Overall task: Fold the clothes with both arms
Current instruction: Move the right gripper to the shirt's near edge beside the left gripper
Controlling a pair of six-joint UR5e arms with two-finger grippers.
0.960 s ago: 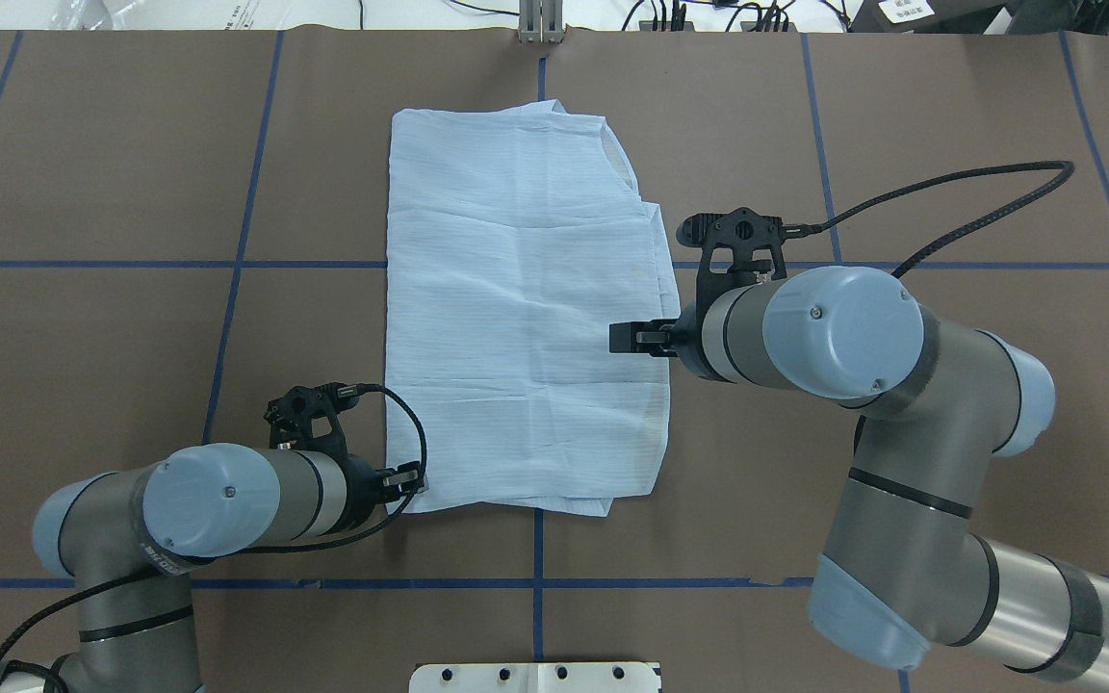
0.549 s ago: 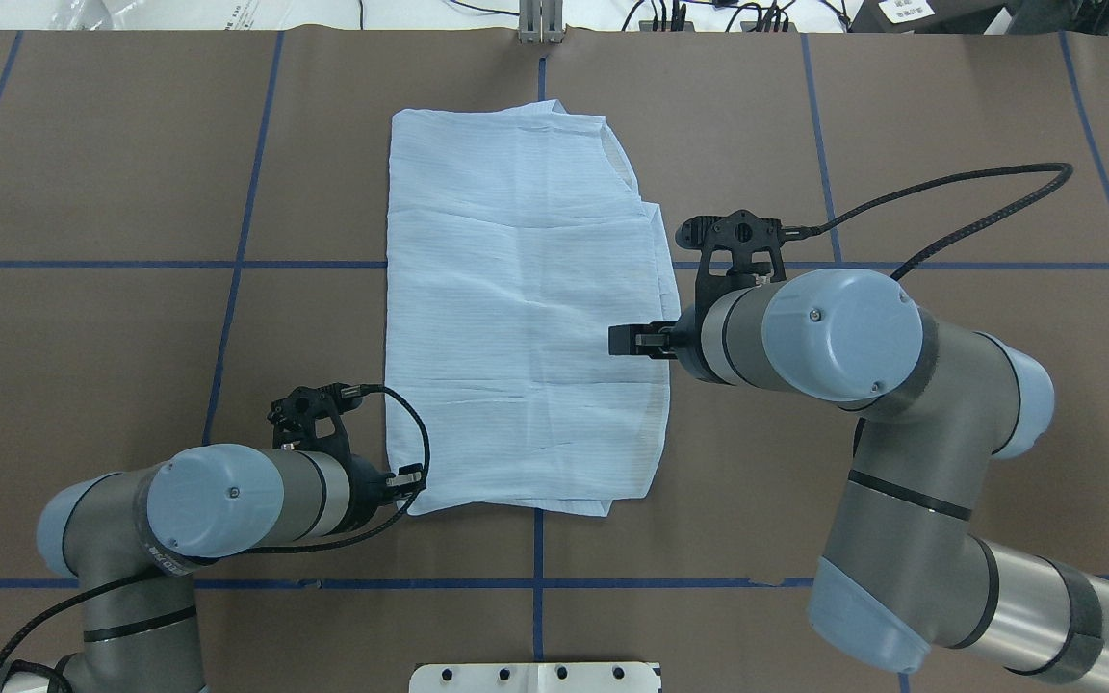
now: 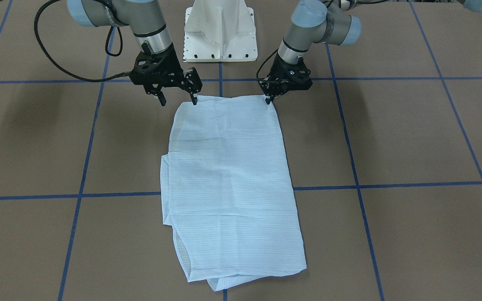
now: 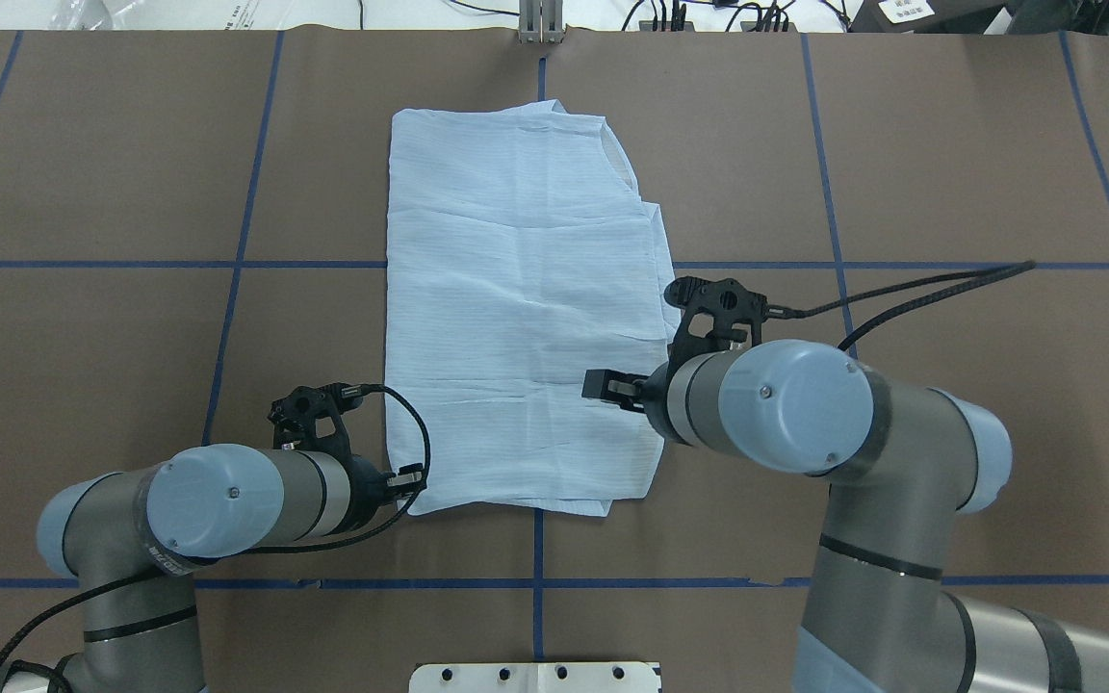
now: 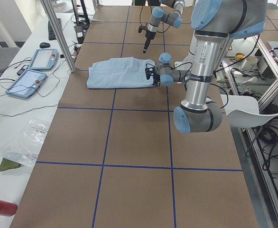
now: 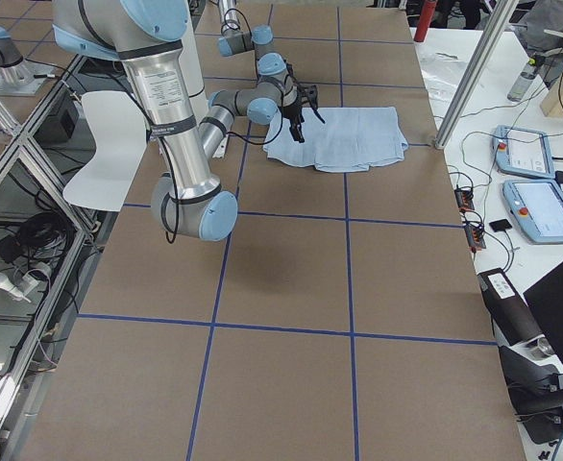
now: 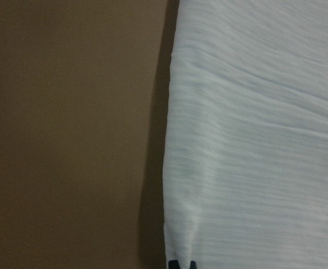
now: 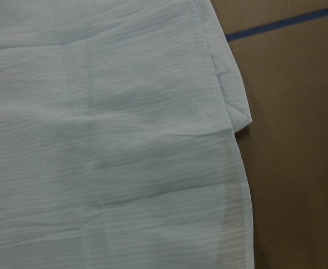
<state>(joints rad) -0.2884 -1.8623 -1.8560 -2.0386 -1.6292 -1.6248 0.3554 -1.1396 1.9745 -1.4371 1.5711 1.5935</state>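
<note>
The pale-blue striped shirt (image 4: 516, 308) lies folded into a long rectangle on the brown table, also seen in the front view (image 3: 228, 175). My left gripper (image 4: 412, 478) is low at the shirt's near-left corner. In the front view (image 3: 271, 99) its fingers are pinched together on that corner, and the left wrist view shows the fingertips (image 7: 174, 263) closed on the cloth edge (image 7: 253, 140). My right gripper (image 3: 178, 100) is open, fingers spread, empty, hovering over the shirt's near-right part (image 4: 603, 385). The right wrist view shows the shirt (image 8: 108, 140) and the table beside it from above.
The white pedestal base (image 3: 220, 33) stands at the table's near edge between the arms. Blue tape lines (image 4: 535, 549) grid the brown table. A metal post (image 4: 540, 24) stands at the far edge. Two tablets (image 5: 34, 71) lie on a side table beyond it.
My right arm has moved toward the robot's side and slightly left, along the shirt's right edge to its near part. The left arm and the shirt have not moved.
</note>
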